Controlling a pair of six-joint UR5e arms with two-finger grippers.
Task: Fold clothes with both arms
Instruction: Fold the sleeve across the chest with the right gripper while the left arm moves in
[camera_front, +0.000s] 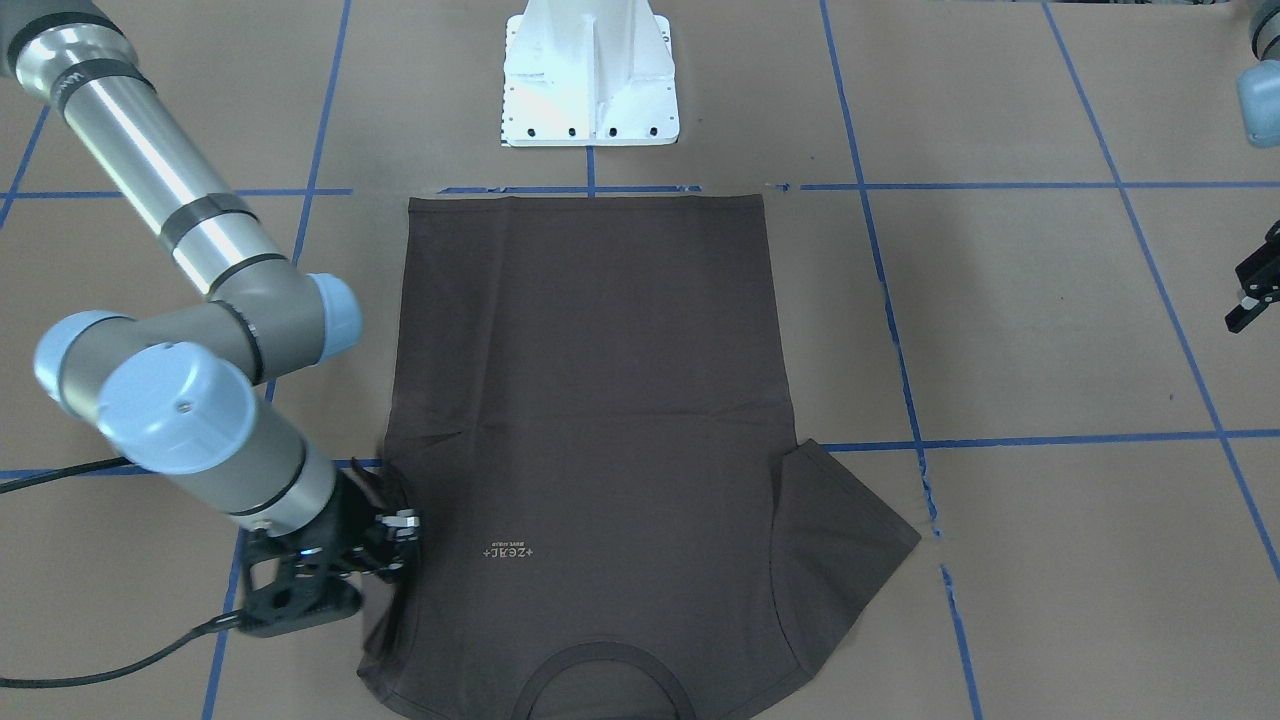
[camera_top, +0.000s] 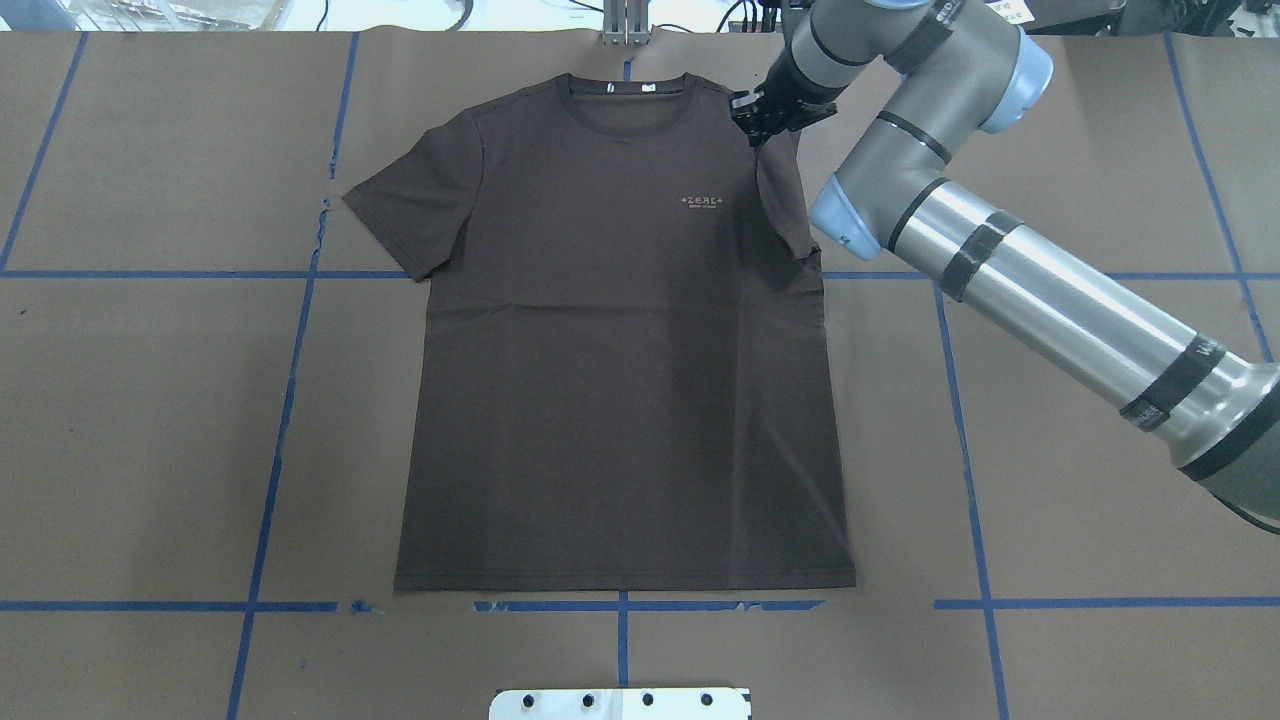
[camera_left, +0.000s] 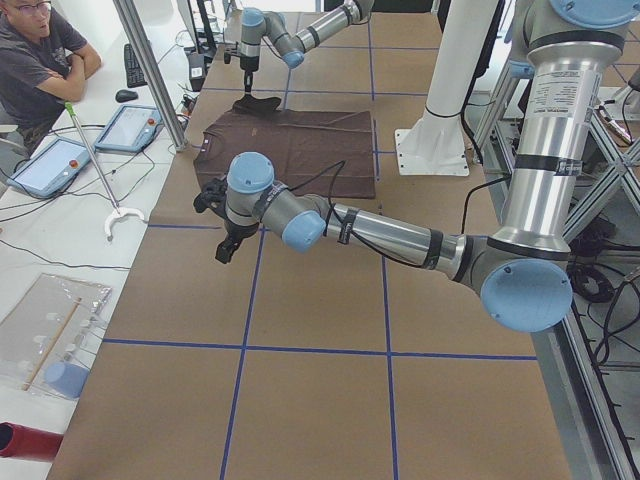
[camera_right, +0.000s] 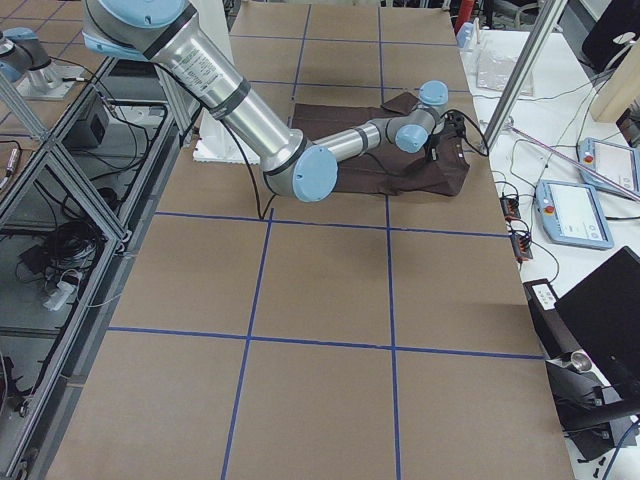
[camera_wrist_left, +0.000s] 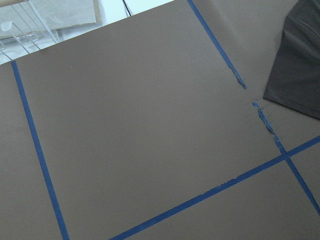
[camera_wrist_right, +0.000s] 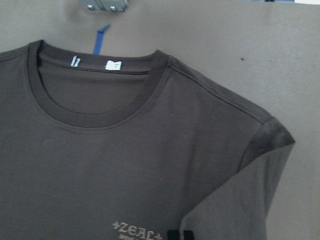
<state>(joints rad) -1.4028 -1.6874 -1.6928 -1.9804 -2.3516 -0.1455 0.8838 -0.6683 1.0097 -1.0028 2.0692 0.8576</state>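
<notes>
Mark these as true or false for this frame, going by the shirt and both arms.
1. The T-shirt lies with its chest logo facing up. True.
2. Both sleeves are spread out flat. False: the sleeve by the right gripper is folded in over the body; only the other sleeve is spread out.
3. The left gripper is over the shirt. False: it hangs over bare table, well off to the side.
4. The hem points toward the white pedestal base. True.
</notes>
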